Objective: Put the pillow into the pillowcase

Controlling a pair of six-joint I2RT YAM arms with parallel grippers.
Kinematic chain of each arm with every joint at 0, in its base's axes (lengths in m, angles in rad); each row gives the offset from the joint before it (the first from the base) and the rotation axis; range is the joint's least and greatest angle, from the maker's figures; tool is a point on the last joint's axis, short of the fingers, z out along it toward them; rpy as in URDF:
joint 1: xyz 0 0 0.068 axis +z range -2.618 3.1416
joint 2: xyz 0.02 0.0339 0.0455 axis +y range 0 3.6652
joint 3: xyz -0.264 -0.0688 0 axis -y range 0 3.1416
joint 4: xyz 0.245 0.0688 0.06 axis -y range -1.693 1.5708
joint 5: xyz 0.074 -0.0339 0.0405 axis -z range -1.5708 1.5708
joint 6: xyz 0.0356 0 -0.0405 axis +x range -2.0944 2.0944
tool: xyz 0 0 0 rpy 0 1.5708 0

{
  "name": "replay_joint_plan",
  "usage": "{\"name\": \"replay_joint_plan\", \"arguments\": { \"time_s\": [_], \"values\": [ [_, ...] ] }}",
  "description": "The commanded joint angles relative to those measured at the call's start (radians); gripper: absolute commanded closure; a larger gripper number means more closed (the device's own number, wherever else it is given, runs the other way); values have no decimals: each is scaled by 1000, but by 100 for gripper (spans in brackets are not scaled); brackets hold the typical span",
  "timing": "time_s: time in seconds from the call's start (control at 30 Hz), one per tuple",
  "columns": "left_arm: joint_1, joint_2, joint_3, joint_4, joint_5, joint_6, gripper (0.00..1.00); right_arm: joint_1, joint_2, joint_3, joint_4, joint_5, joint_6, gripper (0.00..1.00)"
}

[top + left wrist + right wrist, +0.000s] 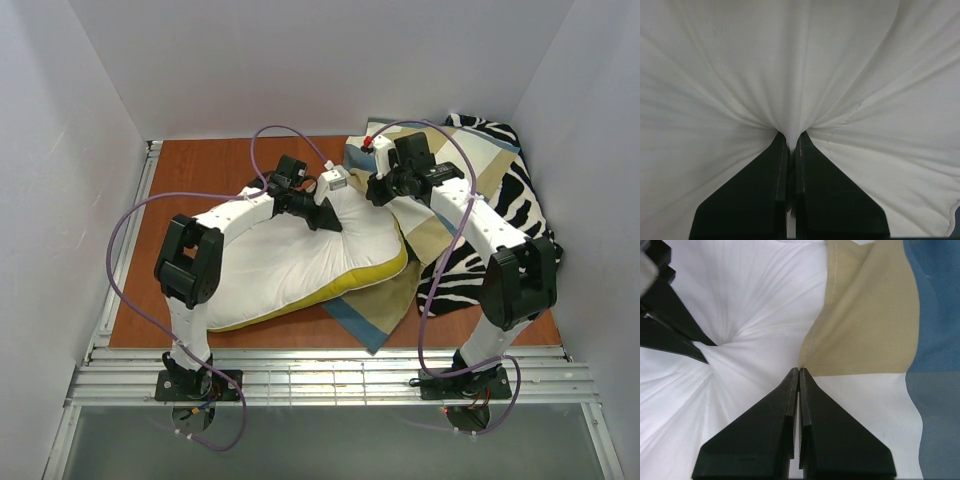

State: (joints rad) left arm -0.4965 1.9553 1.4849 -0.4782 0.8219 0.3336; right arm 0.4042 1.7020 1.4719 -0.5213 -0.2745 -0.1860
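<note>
Matt white cloth of the pillow (800, 65) is puckering into fine creases ahead of the matt black plastic fingers (830, 200) of the left gripper (791, 141). Smooth tan-and-blue cloth of the pillowcase (865, 330), stitched along its edge, is lying at the tips of the right gripper (799, 371). Beneath, the table (200, 175) is showing a reddish wood finish.

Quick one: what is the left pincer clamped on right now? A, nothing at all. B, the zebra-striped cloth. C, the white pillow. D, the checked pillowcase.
C: in the left wrist view the left pincer is shut on a fold of the pillow, whose white creases all run into its tips.
</note>
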Motion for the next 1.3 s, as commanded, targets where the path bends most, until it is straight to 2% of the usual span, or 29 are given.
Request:
{"name": "replay_joint_plan", "arguments": {
  "time_s": [0.0,0.1,0.13,0.17,0.27,0.3,0.33,0.4,0.43,0.5,0.57,0.7,0.77,0.83,1.03,1.1,1.17,1.2,1.23,1.27],
  "values": [
    [-19,46,78,162,-45,-154,100,1,-50,-5,35,-49,25,99],
    [-11,132,132,231,-222,-275,100,-1,-88,-54,49,-58,23,99],
    [1,149,141,249,-233,-324,100,-1,-103,-68,53,-57,23,99],
    [37,163,143,274,-183,-444,100,-2,-110,-85,55,-40,17,99],
    [85,168,69,415,-142,-623,100,-19,-123,-142,49,53,26,99],
    [87,151,48,462,-139,-634,100,-30,-133,-172,38,78,29,92],
    [87,148,17,472,-130,-636,100,-45,-160,-192,34,99,36,76],
    [88,142,8,472,-112,-637,100,-112,-200,-241,23,124,56,62],
    [88,142,3,471,-110,-634,100,-139,-240,-283,15,127,60,51],
    [88,142,8,452,-109,-601,100,-215,-275,-321,-20,110,63,41],
    [87,148,18,435,-106,-584,100,-255,-309,-372,-42,84,45,42],
    [87,140,11,402,-99,-525,100,-258,-297,-435,-48,6,13,41],
    [88,139,8,392,-109,-516,100,-257,-263,-455,-30,-18,31,35],
    [87,143,14,386,-109,-512,100,-257,-200,-455,-22,-17,40,33],
    [87,163,44,357,-98,-508,100,-234,-159,-536,128,-25,97,31],
    [90,165,43,355,-92,-508,100,-232,-117,-558,162,0,128,32],
    [88,159,34,352,-84,-498,99,-231,-105,-574,217,20,148,52],
    [88,143,29,349,-81,-489,94,-231,-108,-585,230,17,158,64],
    [90,134,17,343,-67,-473,87,-231,-114,-587,236,3,161,94],
    [92,119,17,299,-32,-399,70,-232,-126,-587,241,-5,164,99]
  ]
}}
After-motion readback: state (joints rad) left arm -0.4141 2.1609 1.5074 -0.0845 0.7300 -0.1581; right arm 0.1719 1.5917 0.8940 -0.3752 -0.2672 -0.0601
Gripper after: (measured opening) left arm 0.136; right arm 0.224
